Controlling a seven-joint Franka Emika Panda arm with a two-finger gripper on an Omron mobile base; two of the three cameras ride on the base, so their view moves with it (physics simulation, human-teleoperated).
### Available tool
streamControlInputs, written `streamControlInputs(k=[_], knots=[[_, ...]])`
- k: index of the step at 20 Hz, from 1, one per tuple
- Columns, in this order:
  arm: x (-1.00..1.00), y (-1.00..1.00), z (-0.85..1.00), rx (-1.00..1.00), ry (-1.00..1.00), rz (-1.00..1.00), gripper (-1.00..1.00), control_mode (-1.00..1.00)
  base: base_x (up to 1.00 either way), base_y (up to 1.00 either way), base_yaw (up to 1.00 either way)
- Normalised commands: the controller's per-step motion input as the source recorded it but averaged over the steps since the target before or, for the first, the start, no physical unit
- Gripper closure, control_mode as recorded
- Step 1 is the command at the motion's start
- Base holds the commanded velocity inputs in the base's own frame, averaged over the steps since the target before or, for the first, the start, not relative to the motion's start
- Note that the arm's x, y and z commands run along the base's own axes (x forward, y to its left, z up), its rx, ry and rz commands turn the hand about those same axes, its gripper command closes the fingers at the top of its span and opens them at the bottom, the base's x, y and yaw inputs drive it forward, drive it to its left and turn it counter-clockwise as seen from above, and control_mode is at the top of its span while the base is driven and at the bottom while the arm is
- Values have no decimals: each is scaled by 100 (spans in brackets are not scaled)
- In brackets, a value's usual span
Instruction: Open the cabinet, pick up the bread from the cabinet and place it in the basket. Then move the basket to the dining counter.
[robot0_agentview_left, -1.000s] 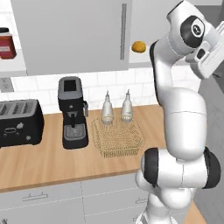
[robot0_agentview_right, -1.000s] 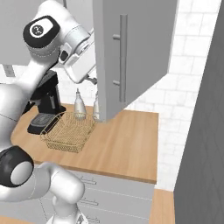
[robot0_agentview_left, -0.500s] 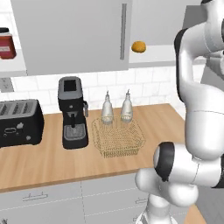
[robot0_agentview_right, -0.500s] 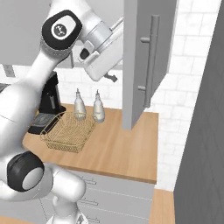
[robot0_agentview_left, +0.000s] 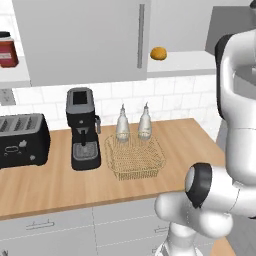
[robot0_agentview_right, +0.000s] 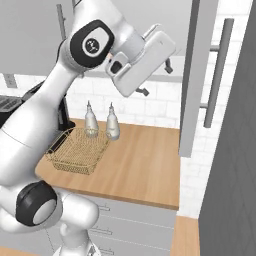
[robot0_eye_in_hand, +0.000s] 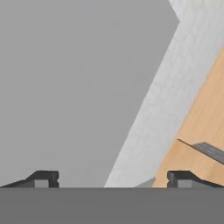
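Right-hand cabinet (robot0_agentview_right: 200, 75) door swung wide, bread (robot0_agentview_left: 158, 53) sitting exposed on the cabinet shelf, well apart from the fingers (robot0_eye_in_hand: 43, 178). Fingers spread wide on nothing, aimed at flat grey panel and tiled wall. Next reach, probably: back across toward the shelf, basket (robot0_agentview_left: 136, 156) waiting low on the bench below.

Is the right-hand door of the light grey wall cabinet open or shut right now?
Open. The right door stands swung out edge-on, and the round golden bread roll sits exposed on the shelf inside.
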Motion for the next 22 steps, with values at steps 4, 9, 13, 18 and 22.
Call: streamControlInputs(k=[4,9,13,18,22], knots=[[0,100,-3,-3,0,28,-100,-100,0,0,0],[-26,100,0,-10,2,56,-100,-100,0,0,0],[-42,92,0,-14,15,78,-100,-100,0,0,0],[-30,58,0,-12,24,85,-100,-100,0,0,0],[-9,41,0,-9,24,83,-100,-100,0,0,0]])
